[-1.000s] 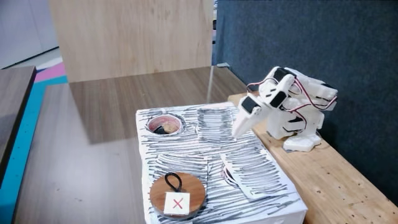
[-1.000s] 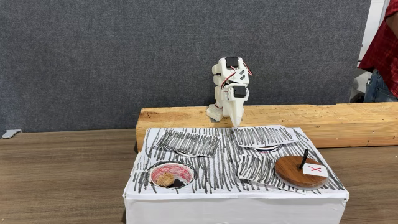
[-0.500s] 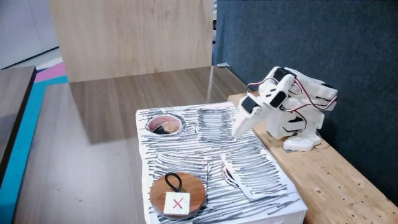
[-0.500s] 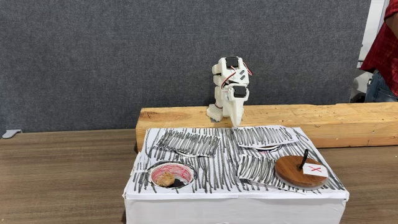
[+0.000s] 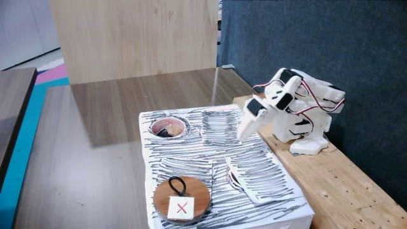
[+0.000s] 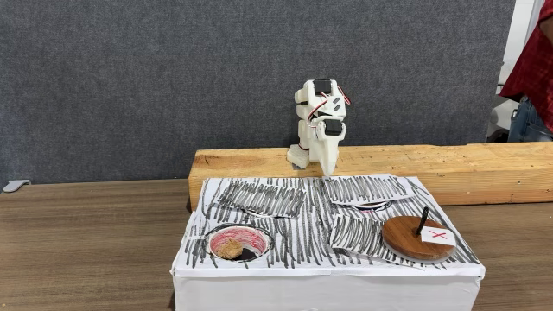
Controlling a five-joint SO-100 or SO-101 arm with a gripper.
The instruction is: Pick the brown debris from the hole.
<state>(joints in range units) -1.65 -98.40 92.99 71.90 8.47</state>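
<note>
**Nothing moves: arm folded, debris in the hole**

Nothing has shifted since the earlier frames; arm, box and objects sit exactly where they were. On a brown wooden counter (image 6: 86, 250) stands a white box (image 6: 328, 289) whose top is covered in black-striped paper. Behind it lies a pale wooden beam (image 6: 484, 164), and the white arm (image 6: 318, 108) is mounted on that beam, folded over with its hand (image 6: 328, 173) pointing down at the back edge of the box top. In one fixed view the hand (image 5: 242, 135) reaches the striped surface near the middle of the far side. Its two fingers look pressed together, with no gap visible and nothing between them.

The hole (image 6: 236, 244), with its pinkish-red rim, is at the front left corner of the box in one fixed view and at the far left corner (image 5: 169, 127) in the other. A tan lump of brown debris (image 6: 229, 249) lies inside it, well apart from the hand; it also shows as a small tan patch (image 5: 164, 132).

A round wooden disc (image 6: 406, 242) with a black loop and a red X label rests on the opposite front corner (image 5: 191, 191). Beside it a torn paper flap (image 6: 359, 233) curls up from the box top. At the right edge stands a person in a red sleeve (image 6: 529, 60).
</note>
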